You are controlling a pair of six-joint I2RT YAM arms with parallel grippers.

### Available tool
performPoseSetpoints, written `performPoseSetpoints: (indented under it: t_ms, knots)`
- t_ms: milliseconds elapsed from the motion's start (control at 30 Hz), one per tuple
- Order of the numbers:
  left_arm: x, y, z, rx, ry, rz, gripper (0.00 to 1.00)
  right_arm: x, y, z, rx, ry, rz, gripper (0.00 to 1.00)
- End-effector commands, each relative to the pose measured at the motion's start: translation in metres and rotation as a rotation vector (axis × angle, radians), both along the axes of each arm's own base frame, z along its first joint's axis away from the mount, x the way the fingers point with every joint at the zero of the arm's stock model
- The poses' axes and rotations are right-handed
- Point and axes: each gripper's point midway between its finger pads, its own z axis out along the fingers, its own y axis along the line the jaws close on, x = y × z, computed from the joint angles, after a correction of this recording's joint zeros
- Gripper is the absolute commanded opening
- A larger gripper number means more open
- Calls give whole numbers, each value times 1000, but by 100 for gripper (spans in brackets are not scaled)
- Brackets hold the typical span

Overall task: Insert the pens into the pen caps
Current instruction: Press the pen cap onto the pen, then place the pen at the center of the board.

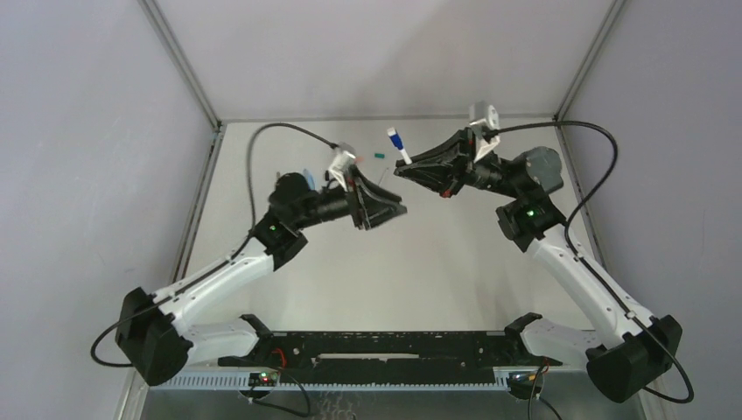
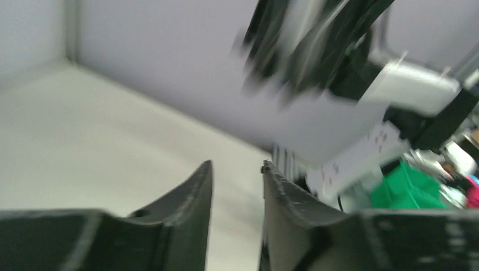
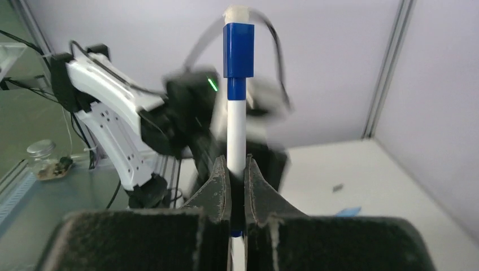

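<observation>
Top external: one pen [image 1: 400, 147] in right jaws (one teal cap [image 1: 380, 157] nearby)

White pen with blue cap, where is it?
The blue-capped white pen is clamped in the right gripper above the table's far middle, facing the left gripper.

Right arm [image 2: 308, 53] blurred in left wrist view, pen [image 3: 236, 127] lower end hidden inside right claw [image 3: 236, 165]

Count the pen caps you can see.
2: a blue cap on the pen in the right tool; a teal cap on the table nearby. Others may be hidden.
</observation>
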Motion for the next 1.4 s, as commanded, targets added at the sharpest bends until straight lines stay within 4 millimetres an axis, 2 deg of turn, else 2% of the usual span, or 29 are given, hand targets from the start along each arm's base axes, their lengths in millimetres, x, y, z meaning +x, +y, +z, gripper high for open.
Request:
performPoseSetpoints:
  t_ms: [0, 200, 367, 500, 600, 767, 900, 1067, 1200, 1267, 1367]
  knots:
    - [-18, -1, -86, 213, 278, -84, 51, -35, -17, 68, 153, -224, -6, 0]
    - [-20, 10, -86, 199, 252, -68, 55, -33, -19, 61, 144, -194, -16, 0]
    - [-20, 26, -77, 174, 173, -33, 56, -22, -24, 52, 128, -131, -55, 0]
    - [-7, 40, -65, 134, 111, 77, 59, -7, -29, 37, 96, -50, -104, 0]
    - [7, 53, -55, 86, 66, 197, 66, 11, -35, 19, 52, 22, -170, 0]
    - [27, 80, -41, 3, 23, 405, 81, 51, -52, -33, -68, 171, -302, 0]
    - [39, 101, -46, -6, 38, 536, 85, 82, -73, -95, -220, 311, -417, 0]
    - [42, 115, -51, -20, 47, 604, 85, 116, -125, -177, -408, 475, -611, 3]
    - [44, 118, -53, -34, 52, 626, 85, 133, -167, -231, -528, 596, -712, 4]
    - [45, 118, -54, -34, 55, 628, 86, 139, -182, -252, -569, 633, -722, 3]
    - [46, 117, -57, -28, 61, 629, 85, 150, -216, -281, -629, 672, -781, 2]
